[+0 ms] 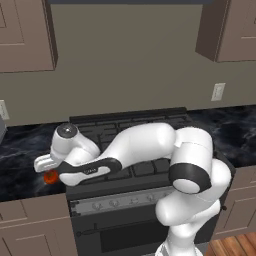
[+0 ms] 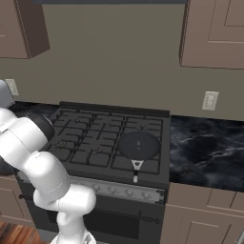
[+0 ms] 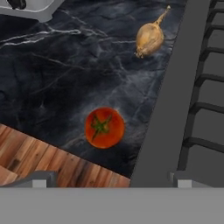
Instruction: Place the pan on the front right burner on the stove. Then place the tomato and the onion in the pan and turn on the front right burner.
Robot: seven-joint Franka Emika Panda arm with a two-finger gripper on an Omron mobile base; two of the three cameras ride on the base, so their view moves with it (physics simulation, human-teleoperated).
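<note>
The dark pan (image 2: 138, 145) rests on the front right burner (image 2: 155, 165) of the stove (image 2: 86, 138), its handle pointing toward the front edge. On the black marble counter left of the stove lie the red tomato (image 3: 104, 127) and, farther off, the tan onion (image 3: 149, 38). My gripper (image 3: 109, 181) hovers open above the tomato, with nothing between its fingertips (image 3: 39, 179). From the left base view, the hand (image 1: 44, 165) hangs over the counter's front edge, just above the tomato (image 1: 50, 176).
The stove's dark rim (image 3: 168, 96) and grate (image 3: 203, 83) run close to the right of the tomato. A pale grey appliance (image 3: 30, 8) stands on the counter beyond. The counter edge drops to wood floor (image 3: 35, 159) near the tomato. Silver knob strip (image 1: 120, 202) fronts the stove.
</note>
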